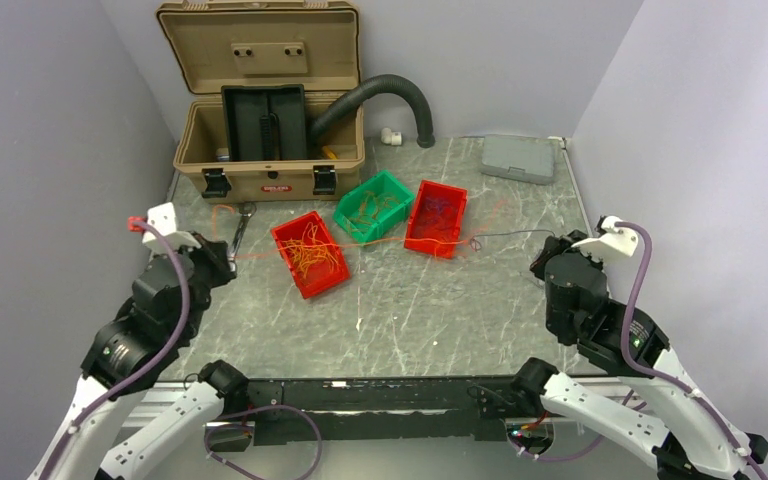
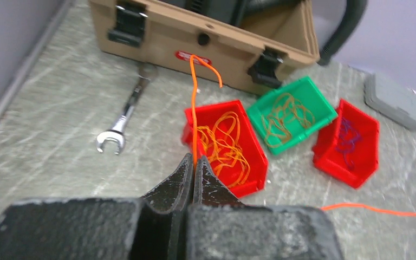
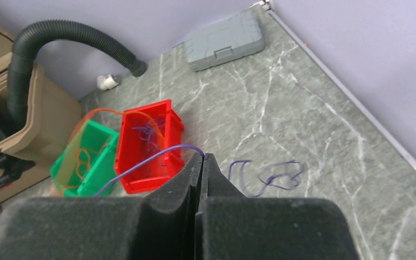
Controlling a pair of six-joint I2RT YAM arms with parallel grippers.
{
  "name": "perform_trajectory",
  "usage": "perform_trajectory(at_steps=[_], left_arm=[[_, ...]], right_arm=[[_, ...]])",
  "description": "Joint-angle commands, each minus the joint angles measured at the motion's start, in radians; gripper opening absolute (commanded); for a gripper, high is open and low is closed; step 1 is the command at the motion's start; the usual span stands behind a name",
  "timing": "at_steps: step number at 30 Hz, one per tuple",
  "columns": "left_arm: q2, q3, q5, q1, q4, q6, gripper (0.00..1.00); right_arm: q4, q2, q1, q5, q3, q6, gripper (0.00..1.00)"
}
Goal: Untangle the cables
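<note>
Cables: my left fingers (image 2: 187, 174) clamp thin orange wire (image 2: 193, 108), right fingers (image 3: 195, 169) thin purple wire (image 3: 181, 146); tension could drag the red plastic bins (image 2: 333, 160).

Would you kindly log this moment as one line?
left gripper: shut on orange cable | right gripper: shut on purple cable

I operate in a robotics lab cell: a stone-pattern table (image 1: 440, 310) closed in by plain grey walls (image 1: 30, 130). In front of the open tan tool case (image 1: 260, 172) lie a wrench (image 1: 241, 228), a red bin (image 1: 288, 262), a green bin (image 1: 348, 225) and a second red bin (image 1: 430, 248); a black corrugated hose (image 1: 400, 82) arches from its right side.
</note>
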State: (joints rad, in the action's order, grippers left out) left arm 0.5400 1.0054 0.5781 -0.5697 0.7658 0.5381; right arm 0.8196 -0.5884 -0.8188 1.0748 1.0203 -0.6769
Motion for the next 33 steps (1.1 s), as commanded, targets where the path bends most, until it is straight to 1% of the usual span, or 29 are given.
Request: perform_trajectory(at_steps=[1,4,6,9,10,15,17,19,23,24,25,26,29,30,31,33], left_arm=[[-0.008,0.077,0.225,0.004,0.106,-0.006,0.00],[-0.017,0.116,0.307,0.004,0.152,0.006,0.00],[-0.044,0.107,0.262,0.004,0.074,-0.060,0.00],[-0.072,0.079,0.134,0.004,-0.033,-0.154,0.00],[-0.073,0.079,0.126,0.004,-0.043,-0.167,0.00],[-0.059,0.129,0.262,0.004,0.035,-0.134,0.00],[-0.067,0.134,0.258,0.004,0.033,-0.157,0.00],[-0.082,0.114,0.187,0.004,-0.014,-0.197,0.00],[-0.078,0.063,-0.080,0.004,-0.112,-0.286,0.00],[-0.063,0.058,-0.102,0.004,-0.109,-0.293,0.00],[-0.045,0.066,-0.072,0.004,-0.079,-0.270,0.00],[-0.029,0.085,0.013,0.005,-0.027,-0.232,0.00],[-0.015,0.130,0.342,0.004,0.137,-0.077,0.00],[-0.028,0.135,0.424,0.005,0.173,-0.036,0.00],[-0.046,0.132,0.501,0.004,0.192,-0.003,0.00],[-0.093,0.108,0.603,0.004,0.181,0.019,0.00]], right_arm=[[0.047,-0.001,0.000,0.083,0.029,0.016,0.00],[0.055,-0.015,0.001,0.054,0.034,0.008,0.00],[0.031,-0.018,0.002,0.020,0.029,0.020,0.00],[-0.076,-0.021,0.001,-0.059,0.009,0.124,0.00],[-0.099,-0.029,0.000,-0.075,0.011,0.144,0.00],[-0.096,-0.122,0.000,-0.063,0.081,0.192,0.00],[-0.099,-0.149,0.001,-0.081,0.097,0.207,0.00],[-0.119,-0.163,0.001,-0.114,0.103,0.218,0.00],[-0.211,-0.150,0.003,-0.233,0.077,0.259,0.00],[-0.226,-0.146,0.003,-0.246,0.070,0.262,0.00],[-0.225,-0.147,0.002,-0.234,0.067,0.254,0.00],[-0.197,-0.154,0.003,-0.185,0.071,0.232,0.00],[-0.027,-0.181,0.009,0.016,0.121,0.060,0.00],[0.036,-0.179,0.011,0.091,0.135,-0.018,0.00],[0.078,-0.174,0.011,0.151,0.139,-0.056,0.00],[0.114,-0.160,0.011,0.238,0.130,-0.089,0.00]])
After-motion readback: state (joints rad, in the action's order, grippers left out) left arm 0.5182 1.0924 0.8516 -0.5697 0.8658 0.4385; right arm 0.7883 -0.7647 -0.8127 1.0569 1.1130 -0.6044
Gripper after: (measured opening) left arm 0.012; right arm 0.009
